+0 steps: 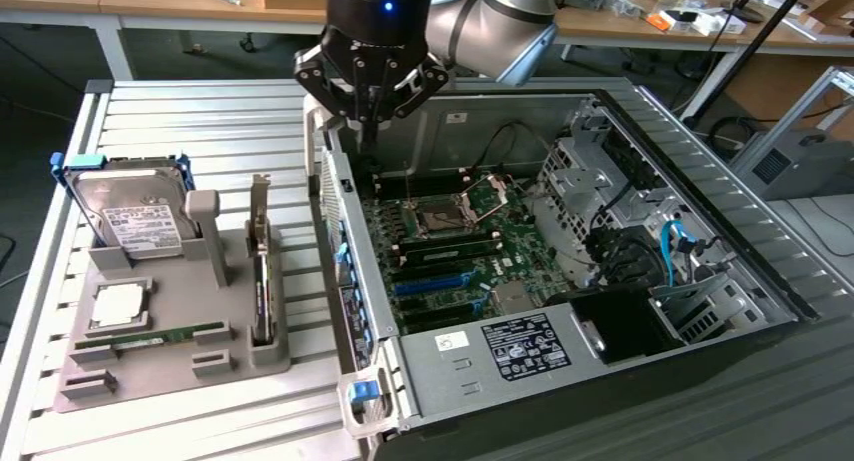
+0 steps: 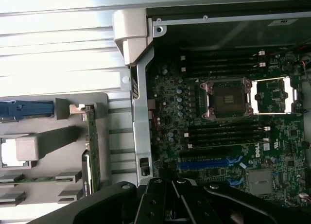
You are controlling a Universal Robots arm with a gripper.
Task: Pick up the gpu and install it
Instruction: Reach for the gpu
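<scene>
Grey plastic holder (image 1: 147, 381) is lying on the white slatted table (image 1: 200, 111) at the exterior view's left. The gpu (image 1: 262, 273) is standing on edge in one of its slots, w/ the silver bracket at the far end (a thin dark card, easy to miss beside the upright post). A silver hard drive (image 1: 134, 221) and a slim green memory stick (image 1: 154, 337) are sharing the same holder.

Beside it, with a clear gap between, the open PC case (image 1: 454, 356) is lying on its side, exposing the green motherboard (image 1: 454, 251). Its blue expansion slots (image 1: 434, 284) are showing no card in them.

The black gripper (image 1: 367, 129) is hanging over the case's side wall at the back corner, between holder and motherboard. Its jaws are pressed together w/ nothing between them, and they are not touching the gpu, the case or anything else.

Progress, judging from this: approx. nil. The gpu is not yet picked up and is resting in its holder slot, apart from the gripper. Both the pick-up and the install are left to do.
</scene>
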